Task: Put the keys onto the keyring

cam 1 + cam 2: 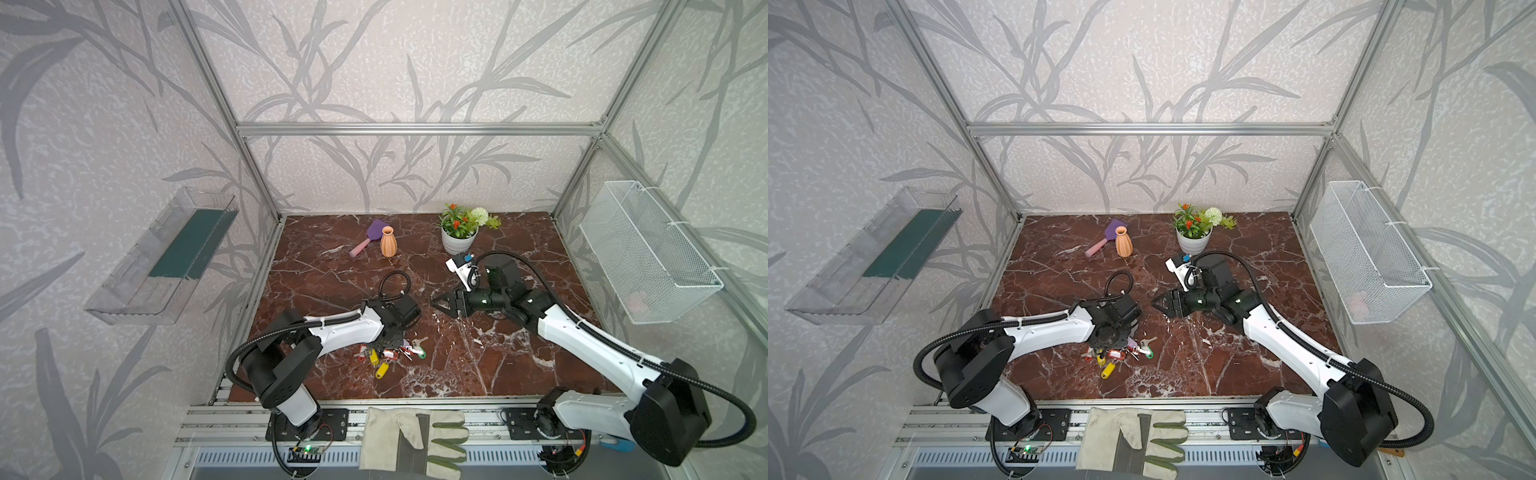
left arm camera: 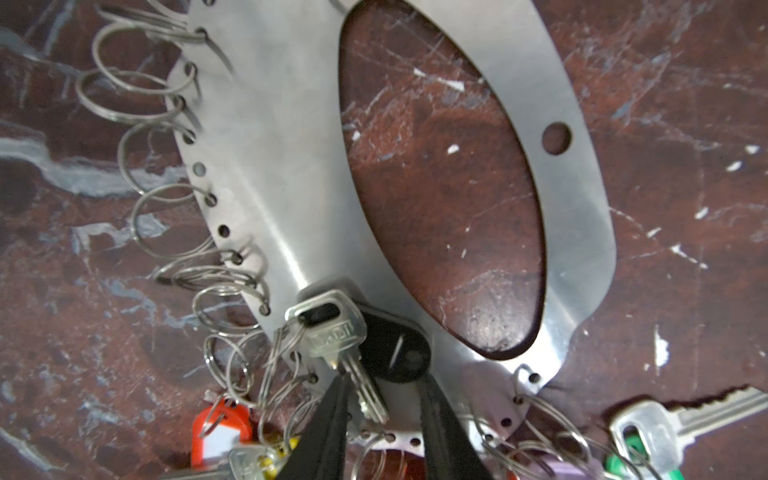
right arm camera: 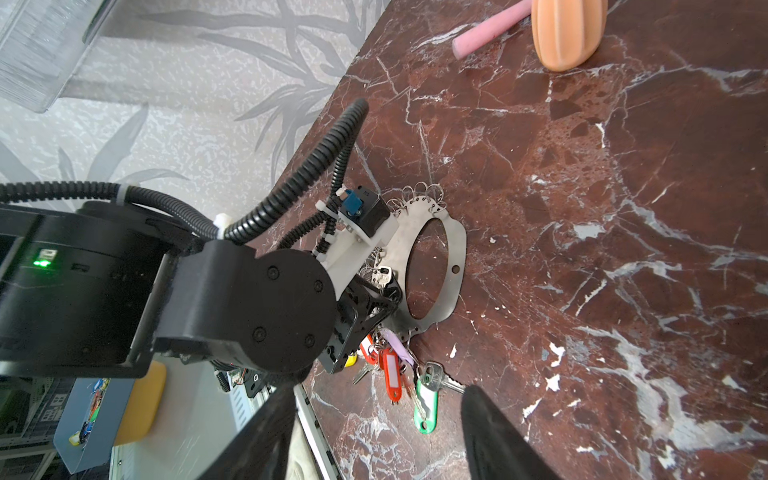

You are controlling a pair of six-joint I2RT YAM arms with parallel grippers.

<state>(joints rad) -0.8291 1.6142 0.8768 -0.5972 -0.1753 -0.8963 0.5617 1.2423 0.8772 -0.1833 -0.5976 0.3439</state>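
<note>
As my part-open, empty left gripper (image 2: pixel 381 378) straddles a key (image 2: pixel 332 328) on the keyring (image 2: pixel 266 158), I list: grasp pending; pinch it next.

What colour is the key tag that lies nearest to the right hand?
The key tag is green; the right wrist view shows it best.

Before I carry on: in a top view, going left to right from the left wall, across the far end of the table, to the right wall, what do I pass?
clear wall tray → purple brush → orange vase → potted plant → white wire basket
</note>
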